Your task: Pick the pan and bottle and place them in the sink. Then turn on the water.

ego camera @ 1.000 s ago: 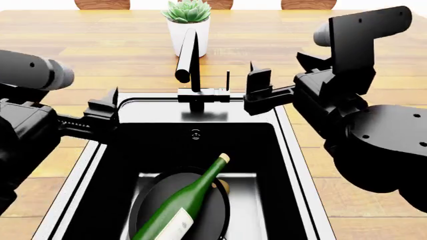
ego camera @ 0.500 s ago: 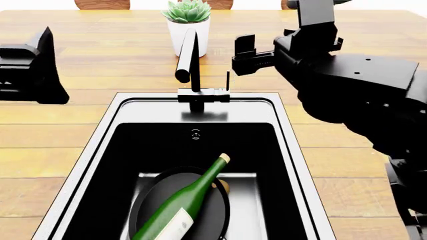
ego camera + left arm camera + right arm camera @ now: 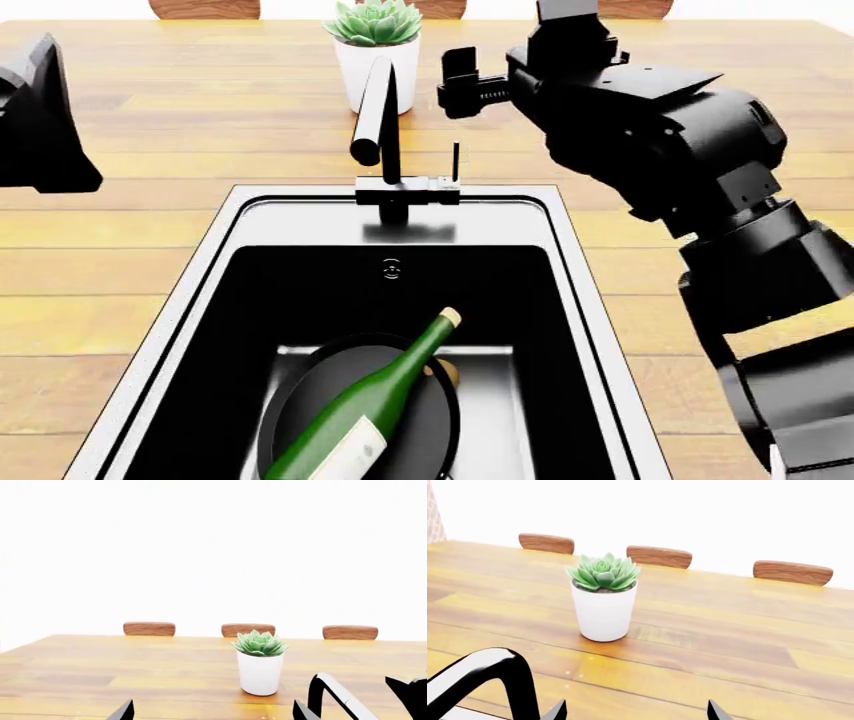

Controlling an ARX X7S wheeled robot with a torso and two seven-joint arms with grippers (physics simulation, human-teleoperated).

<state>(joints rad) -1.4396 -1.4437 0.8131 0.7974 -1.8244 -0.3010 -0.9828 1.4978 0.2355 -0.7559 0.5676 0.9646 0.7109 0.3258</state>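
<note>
The black pan [image 3: 414, 420] lies on the floor of the sink [image 3: 234, 215]. The green wine bottle [image 3: 367, 405] rests across it, cork pointing to the far side. The black faucet [image 3: 383, 130] stands at the sink's far rim, its thin lever [image 3: 455, 160] upright; no water shows. My right gripper [image 3: 463, 82] is open and empty, raised above and right of the spout, beyond the lever. In the right wrist view the right gripper [image 3: 636, 712] faces the table, with the spout [image 3: 487, 680] to one side. My left gripper [image 3: 213, 715] is open and empty, far to the left of the spout [image 3: 337, 695].
A white pot with a succulent [image 3: 376, 60] stands just behind the faucet, and shows in the wrist views too [image 3: 260, 672] [image 3: 604, 610]. Brown chair backs [image 3: 659, 556] line the table's far edge. A small brown ball [image 3: 450, 373] peeks out beside the bottle. My left arm [image 3: 40, 120] is at the far left.
The right arm has risen and swung left and farther back, from beside the sink rim to above the faucet. The left arm has lifted away to the far left. Pan and bottle have not moved.
</note>
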